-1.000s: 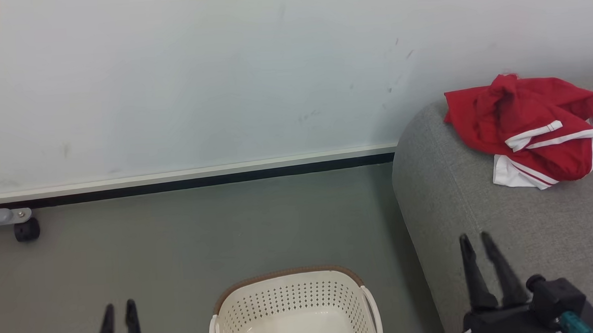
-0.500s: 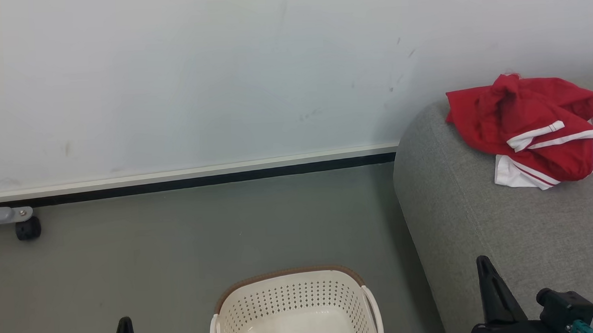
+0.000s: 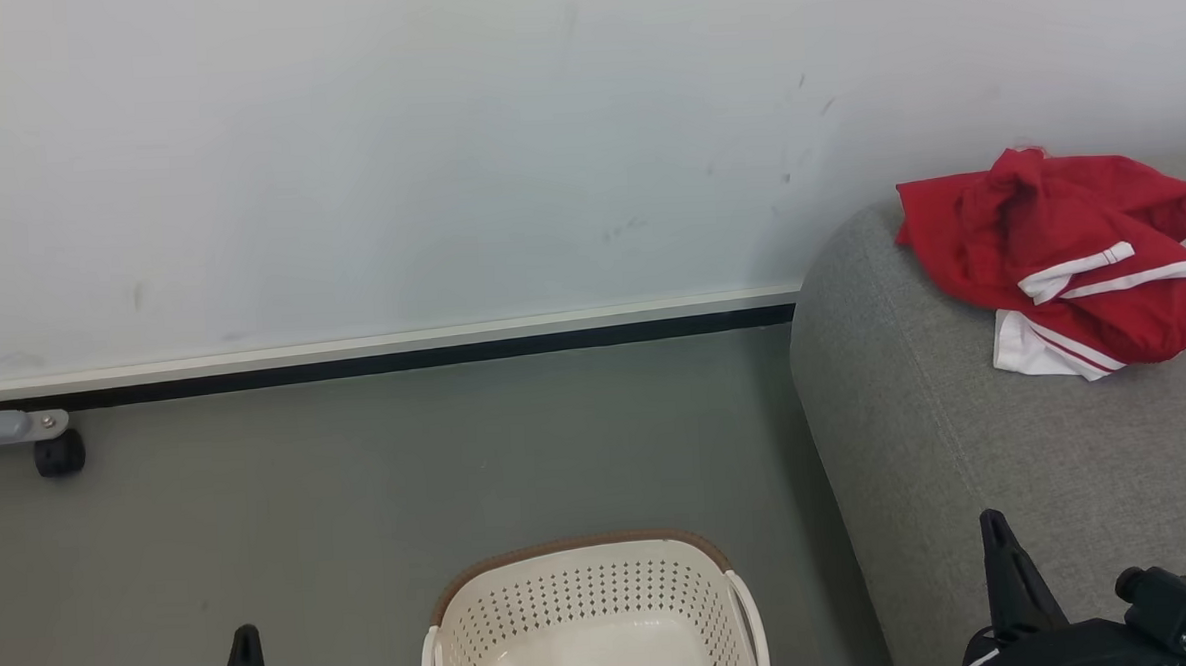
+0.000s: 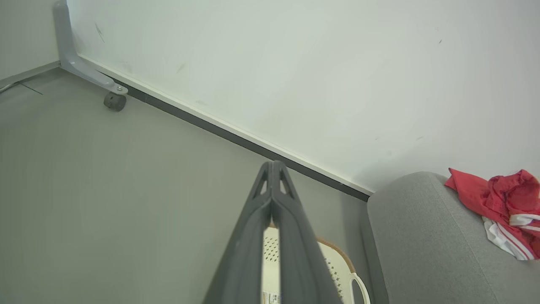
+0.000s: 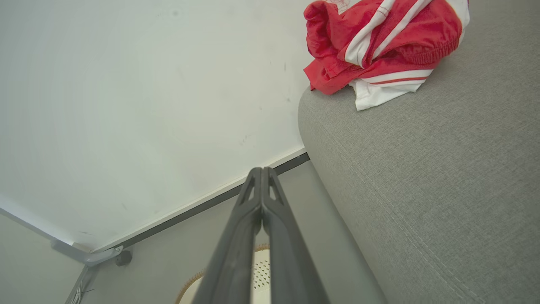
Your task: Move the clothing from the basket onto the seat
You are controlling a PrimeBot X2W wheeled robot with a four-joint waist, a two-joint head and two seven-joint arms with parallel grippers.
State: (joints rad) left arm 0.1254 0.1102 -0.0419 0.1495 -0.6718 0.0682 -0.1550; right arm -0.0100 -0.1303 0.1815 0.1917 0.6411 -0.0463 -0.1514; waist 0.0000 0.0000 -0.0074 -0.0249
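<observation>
Starting at the left edge of the head view, find a grey frame leg [image 3: 2,427] on a black caster [image 3: 59,453], set on the grey floor [image 3: 358,463] against the dark skirting at the foot of the pale wall [image 3: 395,151]. Moving right along the bottom edge, meet the left gripper [image 3: 246,643], poking up at lower left as one dark point, fingers pressed together, pinching nothing, well apart from the caster. Same in the left wrist view: tips joined at mid-frame, aimed toward the skirting. Next, at bottom centre, come to the basket [image 3: 585,599], cream with perforated walls, a brown rim and white loop handles, standing upright on the floor and cut off by the lower edge; inside, can make out a plain white bottom and a small printed label. Just right of it, past a strip of floor, reach the seat [image 3: 958,437], grey fabric with a rounded end, taking up the right side. On its top at upper right, see the clothing [image 3: 1060,243], a crumpled red garment with white stripes and trim, lying well clear of the basket and near the wall. Finally, at lower right, note the right gripper [image 3: 992,528], fingers closed flat against each other, gripping nothing, set against the seat's fabric. Seen likewise in the right wrist view, rising from bottom centre toward the skirting beside the seat's rounded end.
</observation>
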